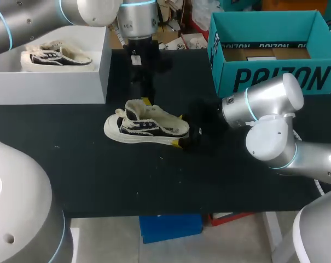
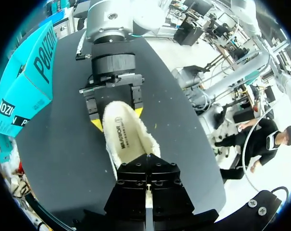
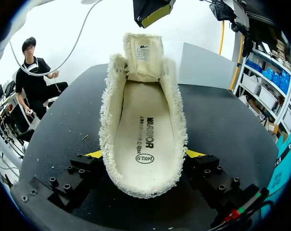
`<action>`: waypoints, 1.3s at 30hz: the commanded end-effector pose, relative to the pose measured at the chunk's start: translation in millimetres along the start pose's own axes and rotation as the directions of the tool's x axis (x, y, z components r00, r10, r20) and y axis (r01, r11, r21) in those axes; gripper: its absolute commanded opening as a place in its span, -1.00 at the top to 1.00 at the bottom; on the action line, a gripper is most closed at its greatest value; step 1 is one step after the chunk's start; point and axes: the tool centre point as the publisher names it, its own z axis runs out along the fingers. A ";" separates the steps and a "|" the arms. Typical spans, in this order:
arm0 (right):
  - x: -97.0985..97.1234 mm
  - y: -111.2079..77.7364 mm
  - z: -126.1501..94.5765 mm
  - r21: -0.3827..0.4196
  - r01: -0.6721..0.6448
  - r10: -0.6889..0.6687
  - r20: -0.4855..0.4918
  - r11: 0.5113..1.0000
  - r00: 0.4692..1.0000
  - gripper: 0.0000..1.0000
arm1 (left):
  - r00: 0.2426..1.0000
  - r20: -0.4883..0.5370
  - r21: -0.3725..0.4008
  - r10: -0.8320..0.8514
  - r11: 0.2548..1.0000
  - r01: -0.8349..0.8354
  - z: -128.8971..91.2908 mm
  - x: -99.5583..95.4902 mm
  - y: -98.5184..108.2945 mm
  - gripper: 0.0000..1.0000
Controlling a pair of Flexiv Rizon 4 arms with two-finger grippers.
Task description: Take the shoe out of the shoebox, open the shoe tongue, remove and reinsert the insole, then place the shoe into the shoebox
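Clamping the shoe [image 1: 146, 129] at its heel from both sides, the right jaws hold it sole-down mid-worktop [image 1: 88, 181]. The teal shoebox [image 1: 274, 79] is at 2 o'clock of it, and a white box [image 1: 50, 82] with a second shoe [image 1: 56, 57] at 10 o'clock. The left jaws are together and, in the right wrist view, hang just above the raised tongue [image 3: 143, 55], seemingly without touching it. The insole [image 3: 145, 130] lies flat inside. The likely trouble comes from the heel being the only hold: a push or pull near the toe could swing or tip the shoe in that grip. The fleecy lining around the opening could get pinched in place of the insole's edge. The tongue could also flop back over the opening if it is not kept up. The left fingertips are hidden behind their own black mount in the left wrist view. In the head view the right jaws merge into the dark worktop. The toe end of the insole is covered by the tongue, and whether the insole sits loose or fast cannot be told.
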 end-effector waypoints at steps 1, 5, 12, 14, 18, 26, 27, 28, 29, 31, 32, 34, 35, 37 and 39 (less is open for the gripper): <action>-0.4 -0.4 2.5 0.004 -0.002 0.002 0.001 1.000 1.000 1.00 | 1.000 0.001 -0.003 0.000 1.000 0.000 1.7 -0.7 -0.3 1.00; -0.4 -0.4 2.5 0.004 -0.002 0.002 0.001 1.000 1.000 1.00 | 1.000 0.001 -0.003 0.000 1.000 0.000 1.7 -0.7 -0.3 1.00; -0.4 -0.4 2.5 0.004 -0.002 0.002 0.001 1.000 1.000 1.00 | 1.000 0.001 -0.003 0.000 1.000 0.000 1.7 -0.7 -0.3 1.00; -0.4 -0.4 2.5 0.004 -0.002 0.002 0.001 1.000 1.000 1.00 | 1.000 -0.002 -0.016 0.001 1.000 -0.001 -1.5 -4.9 -3.9 1.00; -0.4 -0.4 2.5 0.004 -0.002 0.002 0.001 1.000 1.000 1.00 | 1.000 -0.013 -0.020 0.002 1.000 -0.002 2.2 -11.4 -4.4 1.00; -0.4 -0.4 2.5 0.004 -0.002 0.002 0.001 1.000 1.000 1.00 | 0.999 -0.029 -0.012 -0.041 0.999 0.041 12.7 -15.6 9.0 1.00; -0.4 -0.4 2.5 0.004 -0.002 0.002 0.001 1.000 1.000 1.00 | 0.999 -0.031 -0.011 -0.044 0.999 0.044 14.7 -16.4 11.1 1.00; -0.4 -0.4 2.5 0.004 -0.002 0.002 0.001 1.000 1.000 1.00 | 0.998 -0.034 -0.013 -0.050 0.999 0.049 16.8 -17.0 12.7 1.00; -0.4 -0.4 2.5 0.004 -0.002 0.002 0.001 1.000 1.000 1.00 | 0.998 -0.038 -0.010 -0.053 0.999 0.052 18.2 -17.5 13.9 1.00; -0.4 -0.4 2.5 0.004 -0.002 0.002 0.001 1.000 1.000 1.00 | 0.997 -0.042 -0.011 -0.057 0.998 0.057 20.4 -18.3 15.0 1.00; -0.4 -0.4 2.5 0.004 -0.002 0.002 0.001 1.000 1.000 1.00 | 0.997 -0.043 -0.011 -0.058 0.998 0.058 21.1 -18.4 15.4 1.00; -0.4 -0.4 2.5 0.004 -0.002 0.002 0.001 1.000 1.000 1.00 | 0.997 -0.044 -0.010 -0.061 0.998 0.061 22.6 -18.2 15.9 1.00; -0.4 -0.4 2.5 0.004 -0.002 0.002 0.001 1.000 1.000 1.00 | 0.997 -0.044 -0.010 -0.061 0.998 0.061 23.7 -18.0 16.0 1.00; -0.4 -0.4 2.5 0.004 -0.002 0.002 0.001 1.000 1.000 1.00 | 0.997 -0.045 -0.007 -0.062 0.998 0.062 26.4 -17.3 15.6 1.00; -0.4 -0.4 2.5 0.004 -0.002 0.002 0.001 1.000 1.000 1.00 | 0.997 -0.047 -0.004 -0.062 0.998 0.062 30.4 -16.3 15.7 1.00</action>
